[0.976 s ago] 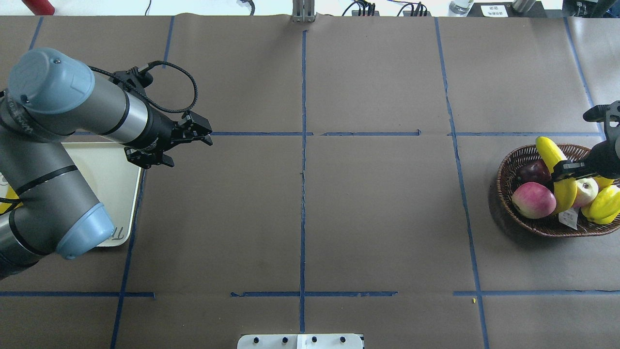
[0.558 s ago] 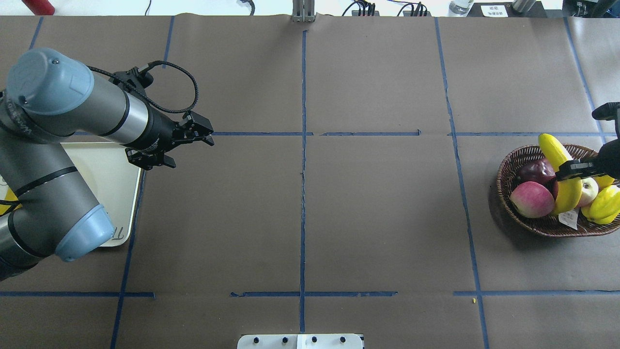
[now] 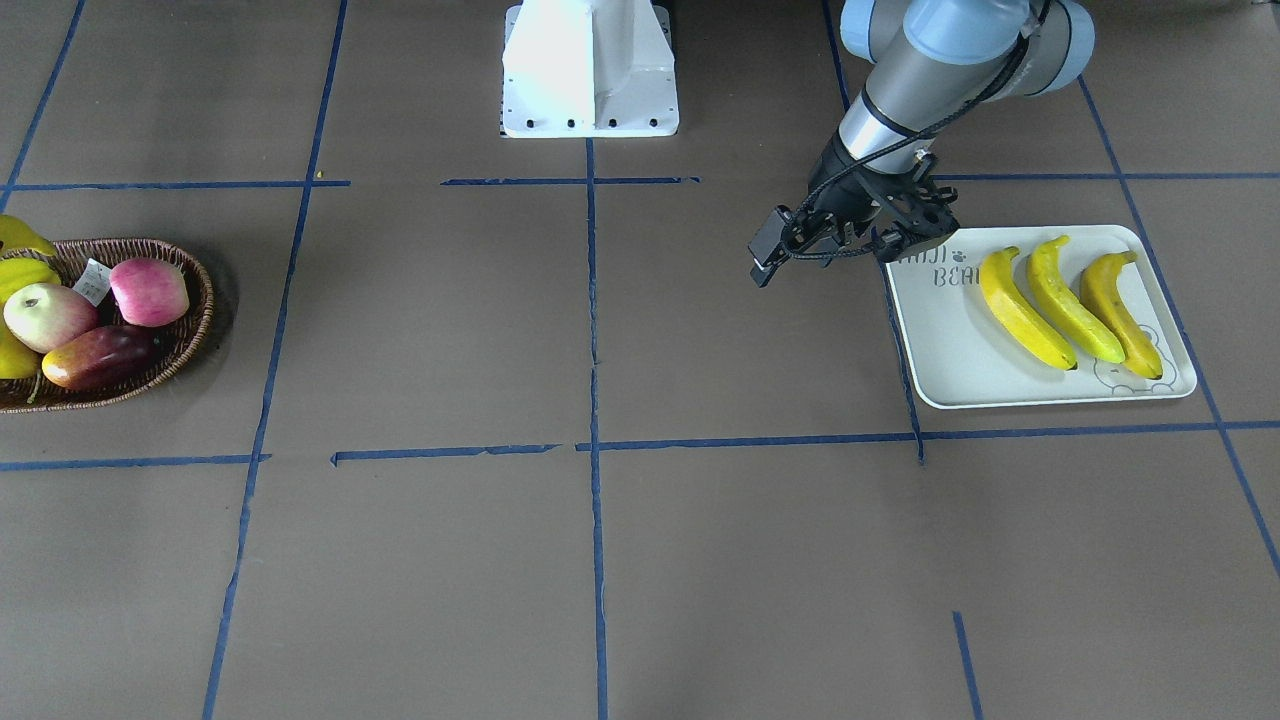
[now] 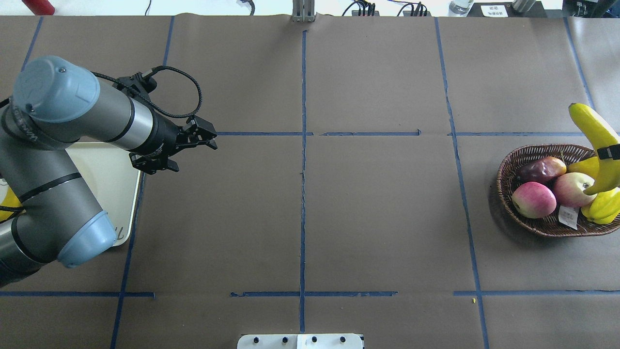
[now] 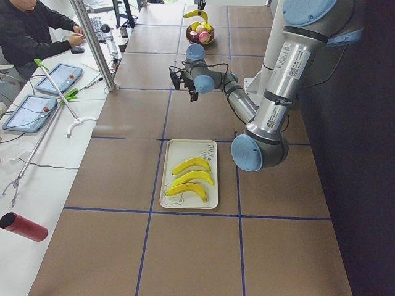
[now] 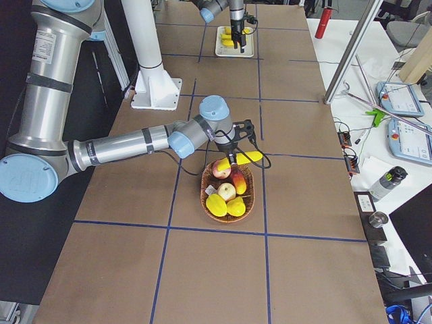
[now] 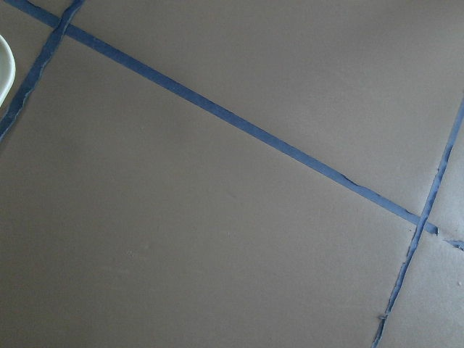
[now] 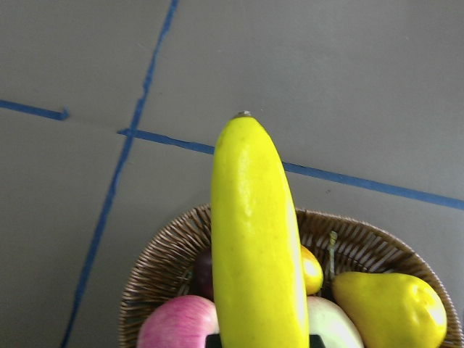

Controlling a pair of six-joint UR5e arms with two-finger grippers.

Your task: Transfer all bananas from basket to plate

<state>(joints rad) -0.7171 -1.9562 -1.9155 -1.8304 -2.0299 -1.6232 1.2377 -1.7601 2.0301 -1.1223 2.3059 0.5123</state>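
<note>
One yellow banana (image 4: pixel 595 138) hangs above the basket (image 4: pixel 506 180), clear of the fruit, with my right gripper (image 4: pixel 609 153) shut on it. The right wrist view has this banana (image 8: pixel 254 239) running up its middle over the wicker rim (image 8: pixel 159 275). From the right side the lifted banana (image 6: pixel 239 160) sits just over the basket (image 6: pixel 206 190). Three bananas (image 3: pixel 1072 300) lie side by side on the plate (image 3: pixel 945 345). My left gripper (image 4: pixel 194 157) is open and empty, above the bare table just beside the plate's (image 4: pixel 114 182) inner edge.
Left in the basket are two pink apples (image 4: pixel 534 199), a dark red fruit (image 4: pixel 540 169) and yellow pear-like fruit (image 4: pixel 603 207). The robot's white base (image 3: pixel 590 70) stands mid-table. A person (image 5: pixel 31 31) sits at a side desk with tablets.
My right gripper has lifted the banana up out of the basket; the apples under it have settled. The left arm has shifted only slightly.
</note>
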